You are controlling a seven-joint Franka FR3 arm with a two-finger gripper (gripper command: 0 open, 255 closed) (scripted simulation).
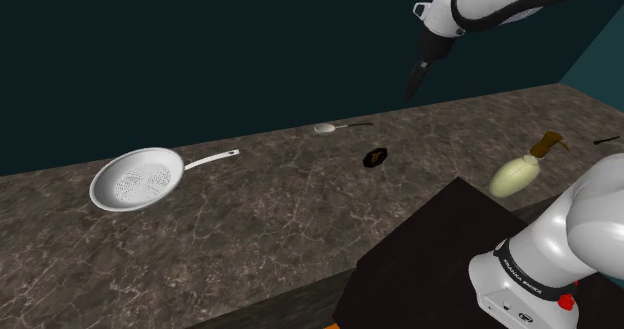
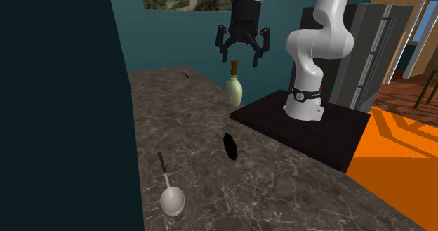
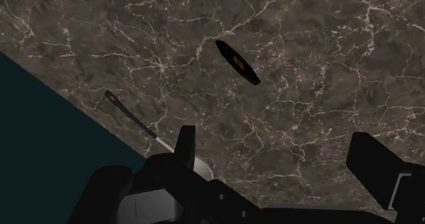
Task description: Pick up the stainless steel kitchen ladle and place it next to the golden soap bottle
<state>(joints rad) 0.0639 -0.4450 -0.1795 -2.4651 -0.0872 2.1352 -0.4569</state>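
Silvery long-handled ladle [image 2: 172, 199] lies well apart from the pale brown-pumped soap bottle [image 2: 234, 90]; black claw [image 2: 239, 57] hangs high, spread wide, empty, likely for clearance before descending.

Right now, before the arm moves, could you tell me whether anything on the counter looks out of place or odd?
Nothing looks spilled or broken. One oddity: the small black disc with a gold mark, mid-counter between the ladle and the soap bottle, seems to stand on edge rather than lie flat.
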